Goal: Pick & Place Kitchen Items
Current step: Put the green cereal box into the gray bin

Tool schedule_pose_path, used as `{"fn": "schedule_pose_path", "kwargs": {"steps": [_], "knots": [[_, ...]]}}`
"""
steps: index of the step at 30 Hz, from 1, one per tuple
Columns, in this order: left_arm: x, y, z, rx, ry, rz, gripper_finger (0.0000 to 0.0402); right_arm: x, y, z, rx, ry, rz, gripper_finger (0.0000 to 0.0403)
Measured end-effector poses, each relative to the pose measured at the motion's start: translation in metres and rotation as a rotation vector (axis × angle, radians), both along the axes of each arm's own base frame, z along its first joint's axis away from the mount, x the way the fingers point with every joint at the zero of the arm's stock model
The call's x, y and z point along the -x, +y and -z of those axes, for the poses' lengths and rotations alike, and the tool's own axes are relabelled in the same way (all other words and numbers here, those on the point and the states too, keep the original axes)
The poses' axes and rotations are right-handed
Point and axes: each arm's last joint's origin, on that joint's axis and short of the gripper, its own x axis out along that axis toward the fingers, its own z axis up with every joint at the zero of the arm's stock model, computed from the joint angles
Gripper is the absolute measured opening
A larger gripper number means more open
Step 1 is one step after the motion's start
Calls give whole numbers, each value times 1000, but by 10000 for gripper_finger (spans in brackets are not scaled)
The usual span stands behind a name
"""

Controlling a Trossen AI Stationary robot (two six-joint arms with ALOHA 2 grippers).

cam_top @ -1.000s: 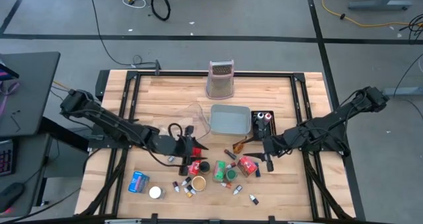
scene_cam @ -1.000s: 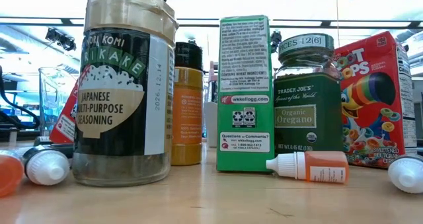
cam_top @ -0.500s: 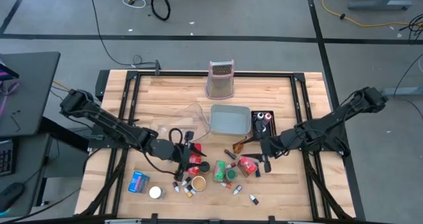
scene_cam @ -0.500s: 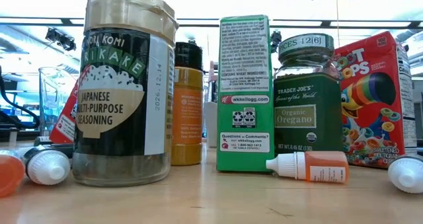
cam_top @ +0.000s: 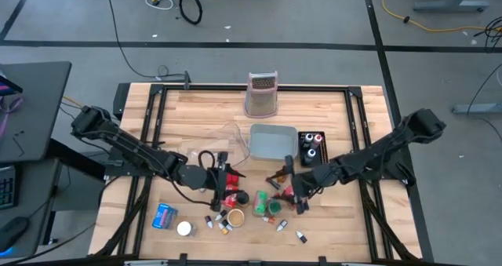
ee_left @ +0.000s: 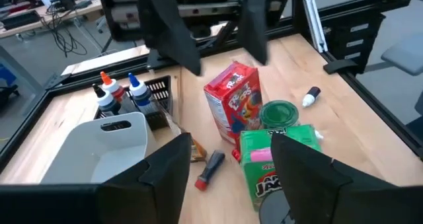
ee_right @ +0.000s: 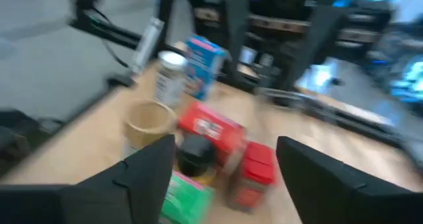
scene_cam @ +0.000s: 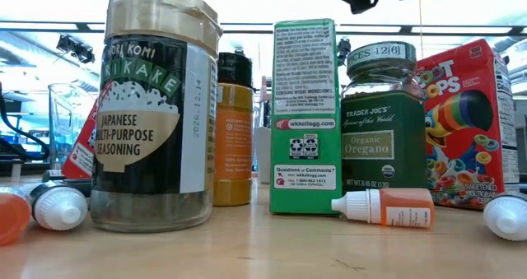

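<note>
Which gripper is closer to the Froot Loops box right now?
Right. The right gripper hovers just over the Froot Loops box in the middle of the clutter. The left gripper is farther off, on the other side of the green carton.

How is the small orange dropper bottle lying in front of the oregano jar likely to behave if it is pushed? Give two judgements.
The dropper bottle lies on its side, and its body looks round, so it would probably roll rather than slide. It looks small and plastic beside the oregano jar, so it is likely light and easily knocked away by a nudge.
</note>
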Motion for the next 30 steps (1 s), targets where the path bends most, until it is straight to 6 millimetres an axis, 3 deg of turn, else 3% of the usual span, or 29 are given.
{"fn": "schedule_pose_path", "kwargs": {"steps": [5, 15, 21, 30], "knots": [[0, 0, 0, 1, 0, 0, 229, -14, 6, 6, -118, 24, -58, 320], [0, 0, 0, 3, 0, -1, 227, -53, 21, 10, -169, 258, 117, 348], [0, 0, 0, 3, 1, 0, 225, -60, 27, 9, -257, 445, 148, 348], [0, 0, 0, 5, 5, 8, 224, -59, 27, 14, -277, 505, 155, 348]]}}
